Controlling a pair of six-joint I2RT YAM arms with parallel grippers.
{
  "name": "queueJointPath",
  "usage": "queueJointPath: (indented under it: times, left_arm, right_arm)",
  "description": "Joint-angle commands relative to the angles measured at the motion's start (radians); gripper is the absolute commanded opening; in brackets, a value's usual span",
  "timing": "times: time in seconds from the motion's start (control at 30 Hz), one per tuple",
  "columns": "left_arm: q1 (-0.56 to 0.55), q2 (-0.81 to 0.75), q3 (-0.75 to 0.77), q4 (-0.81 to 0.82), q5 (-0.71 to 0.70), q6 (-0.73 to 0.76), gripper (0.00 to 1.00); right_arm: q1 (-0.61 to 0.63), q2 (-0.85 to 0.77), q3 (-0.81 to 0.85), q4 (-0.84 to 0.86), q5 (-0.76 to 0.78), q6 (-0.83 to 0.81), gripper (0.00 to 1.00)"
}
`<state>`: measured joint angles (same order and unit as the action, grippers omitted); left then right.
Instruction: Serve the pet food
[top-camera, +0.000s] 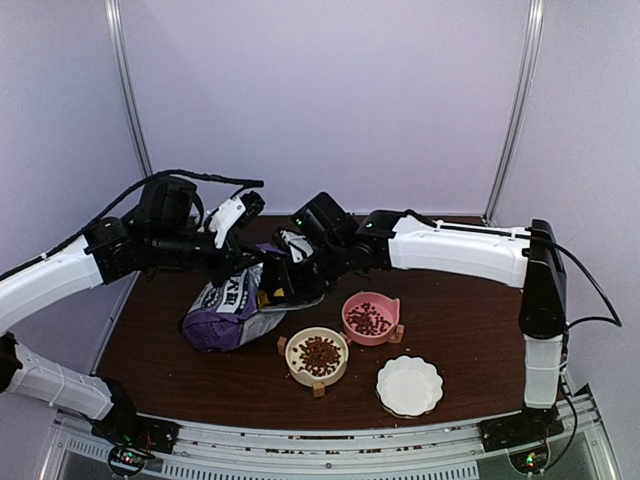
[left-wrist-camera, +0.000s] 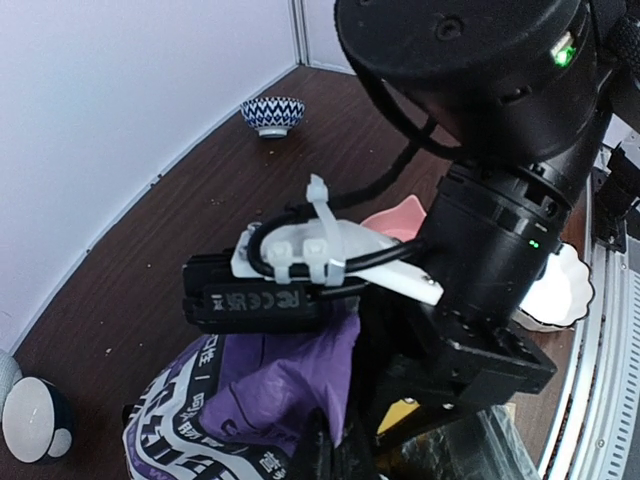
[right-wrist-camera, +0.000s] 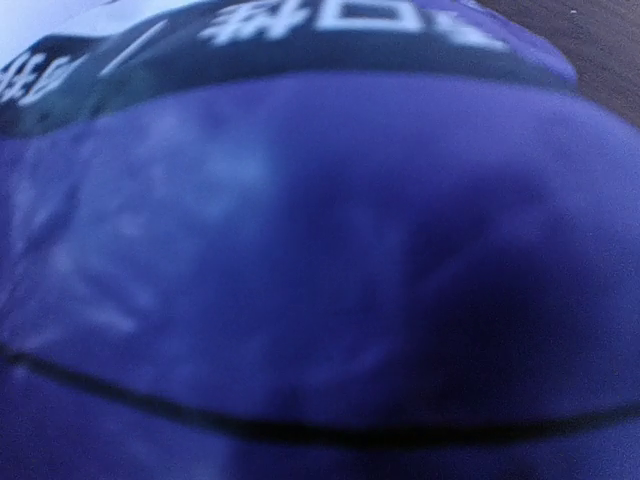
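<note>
Pet food (top-camera: 319, 355) lies in a cream bowl (top-camera: 292, 365) and a pink bowl (top-camera: 385, 303) near the counter's (top-camera: 470, 320) front edge, with open room to the right. Both arms crowd the purple bag (top-camera: 225, 325). The left jaws are closed; the right jaws are hidden, so I cannot tell their state.

I see reddish-brown kibble pellets (top-camera: 319, 354) in the cream round bowl (top-camera: 340, 368) by the table's (top-camera: 470, 320) near edge and in the pink round bowl (top-camera: 385, 303) behind it; the purple foil bag (top-camera: 225, 318) lies to their left.

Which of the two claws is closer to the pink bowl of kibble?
Right. The right gripper is at the end of the purple bag facing the pink bowl, just left of it. The left gripper is farther left, over the bag.
</note>
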<state>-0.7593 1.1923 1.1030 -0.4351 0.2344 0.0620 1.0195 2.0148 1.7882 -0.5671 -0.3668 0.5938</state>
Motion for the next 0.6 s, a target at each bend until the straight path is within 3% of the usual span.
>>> queueJointPath:
  times: [0.0, 0.27, 0.57]
  left_arm:
    - [-0.001, -0.004, 0.006, 0.031, -0.024, 0.000, 0.00]
    - [0.000, -0.041, -0.020, 0.061, -0.131, -0.011, 0.00]
    - [0.000, -0.067, -0.032, 0.073, -0.211, -0.018, 0.00]
  right_arm:
    - [0.009, -0.036, -0.051, 0.136, -0.289, 0.038, 0.05]
    - [-0.016, -0.157, -0.214, 0.352, -0.521, 0.156, 0.05]
    - [-0.119, -0.364, -0.494, 0.716, -0.576, 0.411, 0.05]
